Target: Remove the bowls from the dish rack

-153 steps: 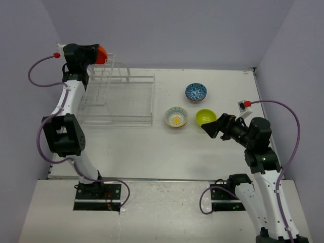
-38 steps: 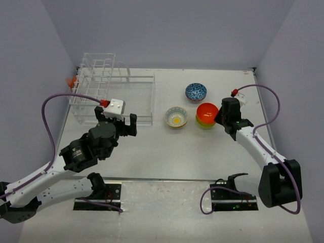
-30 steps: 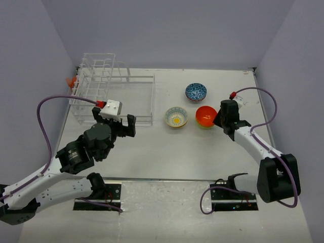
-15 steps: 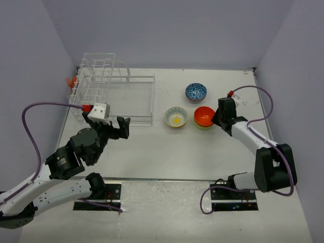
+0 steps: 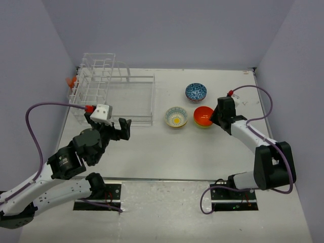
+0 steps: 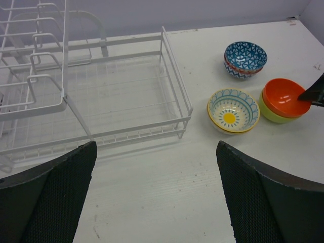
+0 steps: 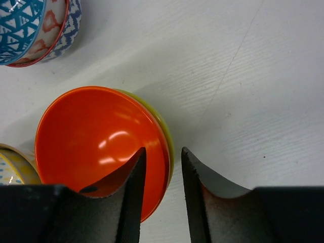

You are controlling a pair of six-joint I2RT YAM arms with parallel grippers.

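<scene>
Left gripper (image 6: 155, 148) is wide open, gripping nothing, and hovers over the table (image 6: 152, 192) just near of the rack (image 6: 136, 129). The rack sits far-left, ahead and left of its fingers. Right gripper (image 7: 161, 152) straddles the right rim of the orange bowl (image 7: 96, 136), nested in the green bowl (image 6: 272, 114). Its jaws are slightly parted, with a gap either side, so it looks released. The rack is well off to its left.

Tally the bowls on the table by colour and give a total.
Blue patterned bowls, nested: 2
Cream bowls, nested, the top one with yellow centre: 2
Orange bowl: 1
Green bowl, nested under the orange one: 1
Total: 6
</scene>
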